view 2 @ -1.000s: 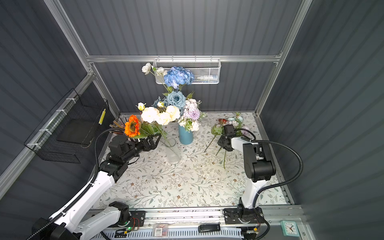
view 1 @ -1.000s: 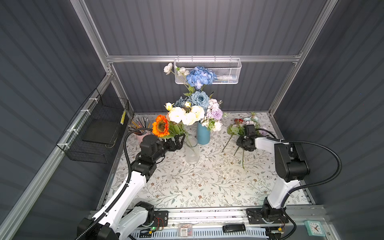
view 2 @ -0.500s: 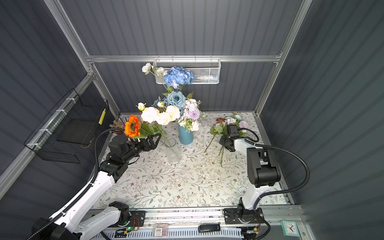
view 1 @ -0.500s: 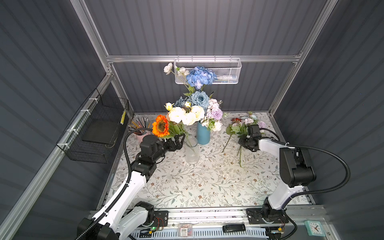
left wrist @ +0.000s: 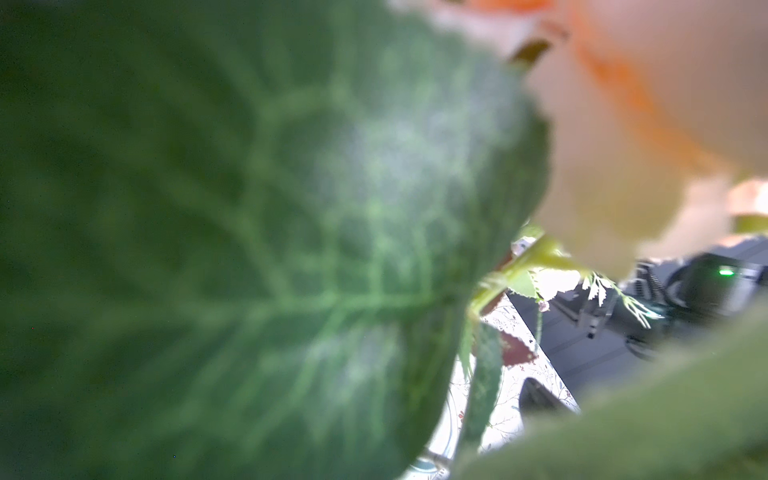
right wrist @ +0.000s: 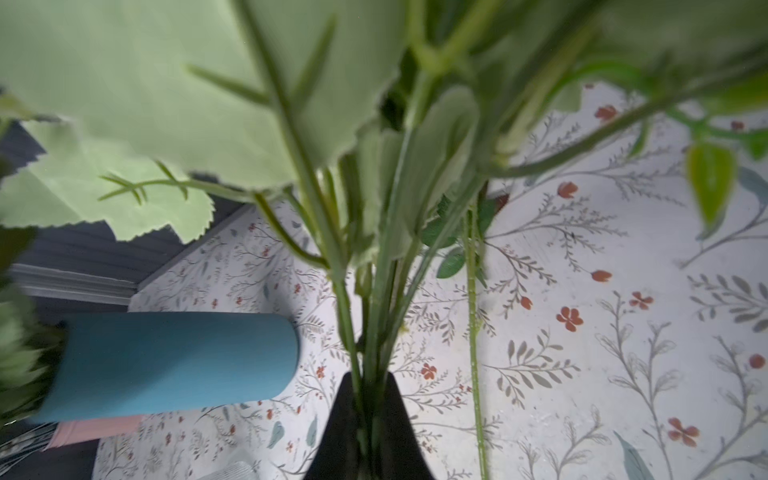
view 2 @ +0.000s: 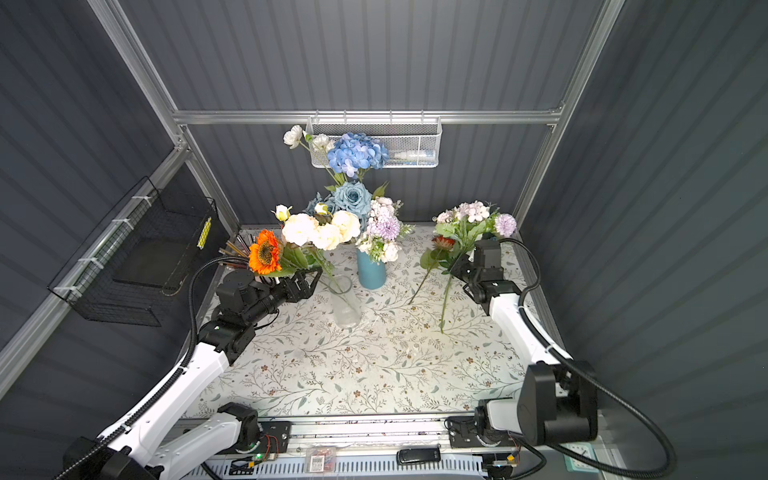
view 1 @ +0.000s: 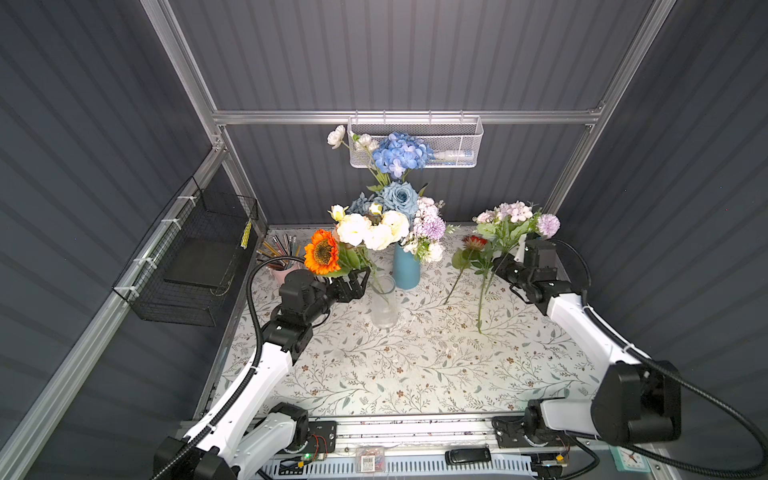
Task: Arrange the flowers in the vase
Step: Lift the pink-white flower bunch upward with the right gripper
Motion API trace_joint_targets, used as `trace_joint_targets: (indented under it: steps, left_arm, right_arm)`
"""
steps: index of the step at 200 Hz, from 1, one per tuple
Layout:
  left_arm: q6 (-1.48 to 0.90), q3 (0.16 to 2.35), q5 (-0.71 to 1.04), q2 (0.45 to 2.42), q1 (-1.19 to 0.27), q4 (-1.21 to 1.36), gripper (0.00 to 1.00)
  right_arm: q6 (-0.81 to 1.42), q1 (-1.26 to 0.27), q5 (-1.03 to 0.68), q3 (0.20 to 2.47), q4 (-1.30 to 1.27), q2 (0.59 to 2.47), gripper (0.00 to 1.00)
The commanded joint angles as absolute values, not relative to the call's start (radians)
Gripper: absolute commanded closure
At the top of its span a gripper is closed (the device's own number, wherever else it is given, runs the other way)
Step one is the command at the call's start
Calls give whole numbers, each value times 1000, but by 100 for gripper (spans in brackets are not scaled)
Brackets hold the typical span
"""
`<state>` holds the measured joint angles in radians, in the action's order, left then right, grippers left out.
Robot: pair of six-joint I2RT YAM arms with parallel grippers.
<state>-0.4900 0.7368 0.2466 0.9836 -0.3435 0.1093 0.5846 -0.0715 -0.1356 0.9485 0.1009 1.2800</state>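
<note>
Lilac and pink flowers rise at mid-right of both top views, their green stems clenched in the right jaws above the counter. Left jaws stand released, wide apart beside the glass vase at centre-left, close to the orange sunflower.

In the left wrist view we see almost only a blurred green leaf and smeared orange petals. In the right wrist view, blurred foliage hides the blue vase's mouth.
</note>
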Motion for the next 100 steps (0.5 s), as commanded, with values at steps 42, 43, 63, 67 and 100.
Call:
trace_joint_targets:
  steps: [42, 43, 63, 67, 100]
  left_arm:
    - [-443, 762, 231, 983, -345, 94, 0]
    - [-443, 763, 231, 983, -345, 93, 0]
    - [-426, 778, 231, 991, -345, 68, 0]
    - [-424, 781, 230, 991, -345, 60, 0]
    - [-412, 795, 213, 977, -345, -10, 0]
  right_arm:
    - [460, -177, -259, 985, 69, 1025, 100]
    - [457, -180, -259, 985, 68, 1023, 100]
    - [392, -285, -244, 987, 18, 977, 100]
    - [378, -306, -248, 989, 3, 972, 100]
    - [320, -448, -326, 993, -157, 982, 100]
